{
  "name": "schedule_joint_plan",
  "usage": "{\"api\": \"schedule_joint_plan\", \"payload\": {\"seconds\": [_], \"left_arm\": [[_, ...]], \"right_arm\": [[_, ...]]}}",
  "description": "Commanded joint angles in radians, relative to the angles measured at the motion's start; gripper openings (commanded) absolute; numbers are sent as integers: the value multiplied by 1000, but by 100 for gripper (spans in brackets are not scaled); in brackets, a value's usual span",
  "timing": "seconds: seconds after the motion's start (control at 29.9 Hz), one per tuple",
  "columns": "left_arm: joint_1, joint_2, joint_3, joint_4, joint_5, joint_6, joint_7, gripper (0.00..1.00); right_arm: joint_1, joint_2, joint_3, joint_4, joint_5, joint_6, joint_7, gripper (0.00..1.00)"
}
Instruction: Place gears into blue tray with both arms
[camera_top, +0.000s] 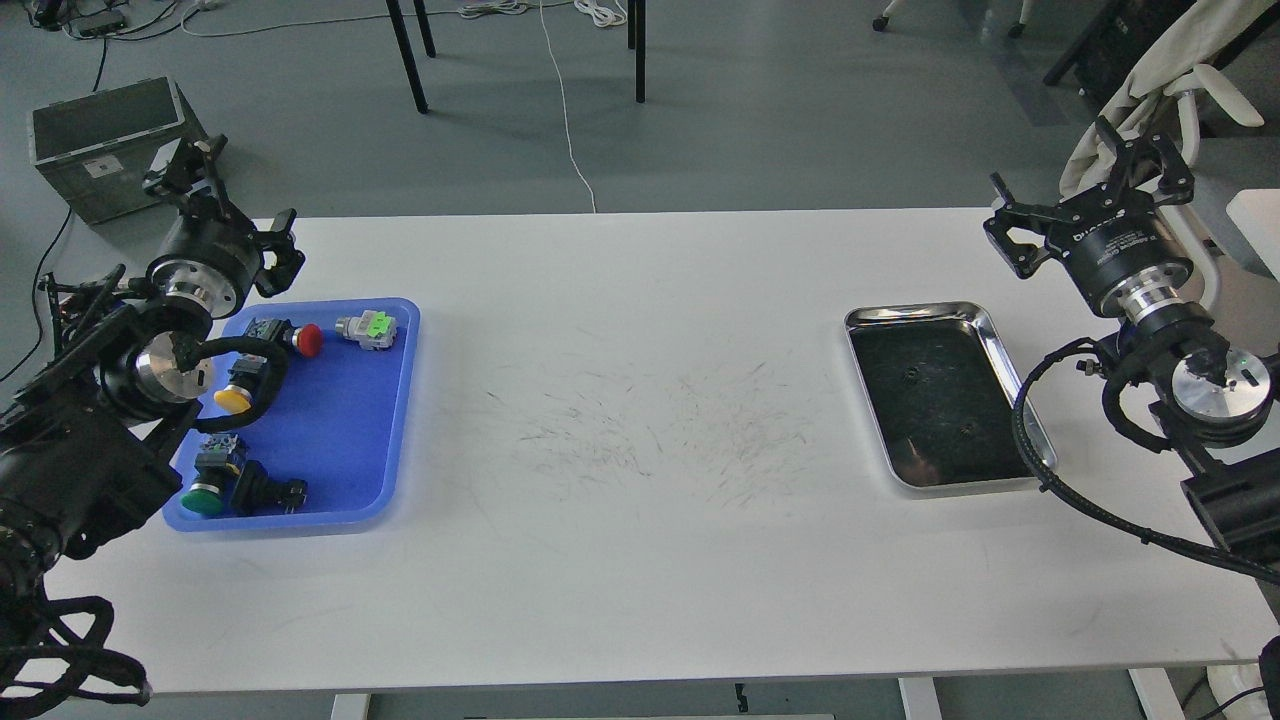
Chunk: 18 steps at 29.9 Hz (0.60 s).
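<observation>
Two tiny dark spots show inside the shiny steel tray on the right of the white table. The blue tray sits on the left and holds several push-button switches but no gear that I can see. My left gripper hangs over the table's far left corner, just behind the blue tray, open and holding nothing. My right gripper hovers over the far right edge, behind the steel tray, also open and holding nothing.
In the blue tray lie a red switch, a green-topped grey one, a yellow one and a green one. A green crate stands on the floor at far left, a cloth-draped chair at far right.
</observation>
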Motion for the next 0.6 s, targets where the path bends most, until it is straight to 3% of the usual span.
{"api": "schedule_joint_plan", "payload": {"seconds": [0.0,0.37,0.57], "left_arm": [[-1,13,0,-1,1,-2,0,99],[-1,24,65,-3,8,0,-15,99],[-1,22,68,-6,11,1,-15,98]], "right_arm": [[0,-1,-2,0,-2,-8,-1,99],[45,-21,-80,26,-37,-11,-3,99],[97,-103,-94,91,-274,-35,-10,99]]}}
